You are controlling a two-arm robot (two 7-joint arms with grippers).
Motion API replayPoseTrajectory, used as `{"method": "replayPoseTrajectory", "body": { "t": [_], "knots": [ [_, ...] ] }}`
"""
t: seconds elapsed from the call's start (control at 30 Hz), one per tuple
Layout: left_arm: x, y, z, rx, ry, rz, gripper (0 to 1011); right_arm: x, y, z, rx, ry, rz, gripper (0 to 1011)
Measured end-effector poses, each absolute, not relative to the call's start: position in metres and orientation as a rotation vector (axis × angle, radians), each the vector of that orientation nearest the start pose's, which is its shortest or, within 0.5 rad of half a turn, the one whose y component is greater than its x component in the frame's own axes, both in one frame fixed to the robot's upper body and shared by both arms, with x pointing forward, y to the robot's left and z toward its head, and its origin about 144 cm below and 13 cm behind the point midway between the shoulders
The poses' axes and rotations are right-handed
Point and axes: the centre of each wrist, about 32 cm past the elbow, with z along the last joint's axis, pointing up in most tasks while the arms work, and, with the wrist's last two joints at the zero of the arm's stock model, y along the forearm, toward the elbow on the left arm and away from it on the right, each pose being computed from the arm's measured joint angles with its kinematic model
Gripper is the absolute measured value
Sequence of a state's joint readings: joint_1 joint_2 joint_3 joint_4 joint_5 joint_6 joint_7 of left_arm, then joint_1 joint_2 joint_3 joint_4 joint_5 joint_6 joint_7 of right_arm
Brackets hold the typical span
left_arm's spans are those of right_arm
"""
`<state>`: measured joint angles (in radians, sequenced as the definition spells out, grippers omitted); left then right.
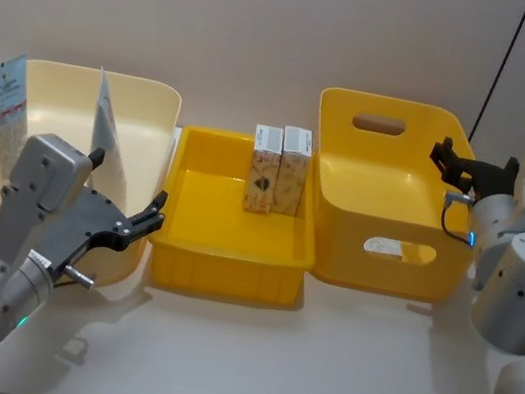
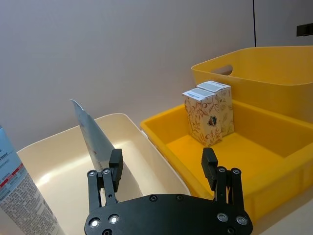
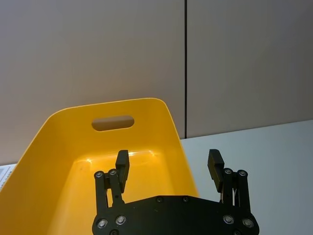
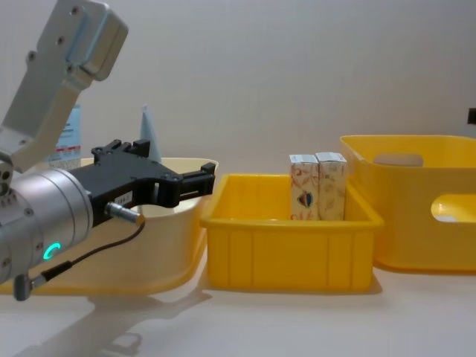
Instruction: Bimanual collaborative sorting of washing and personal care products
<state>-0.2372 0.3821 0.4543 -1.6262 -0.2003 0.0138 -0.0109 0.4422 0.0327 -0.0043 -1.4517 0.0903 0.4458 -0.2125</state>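
Though spread and empty, left gripper (image 1: 154,210) beside leaning tube (image 1: 109,136), cartons (image 1: 278,170) farther ahead.

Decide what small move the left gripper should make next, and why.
Probably none, keep the left gripper still: its jaws are open and empty, and the tubes are already sorted in the cream bin.

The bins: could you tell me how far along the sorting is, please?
Done: two cartons stand in the yellow tray, two tubes lean in the cream bin. In hand: nothing; the left gripper by the cream bin and right gripper by the deep yellow bin are open. Left: apparently nothing.
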Motion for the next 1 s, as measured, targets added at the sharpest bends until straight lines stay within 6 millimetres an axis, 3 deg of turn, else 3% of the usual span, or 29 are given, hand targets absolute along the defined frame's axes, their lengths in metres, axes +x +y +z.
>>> {"method": "replayPoseTrajectory", "body": {
  "t": [0.43, 1.0],
  "knots": [
    [0.492, 0.198, 1.204, 0.061, -0.268, 1.124, 1003, 0.565, -0.239, 1.28, -0.009, 0.096, -1.768, 1001],
    [0.492, 0.198, 1.204, 0.061, -0.268, 1.124, 1003, 0.546, -0.246, 1.31, 0.212, -0.027, -1.782, 1001]
  ]
}}
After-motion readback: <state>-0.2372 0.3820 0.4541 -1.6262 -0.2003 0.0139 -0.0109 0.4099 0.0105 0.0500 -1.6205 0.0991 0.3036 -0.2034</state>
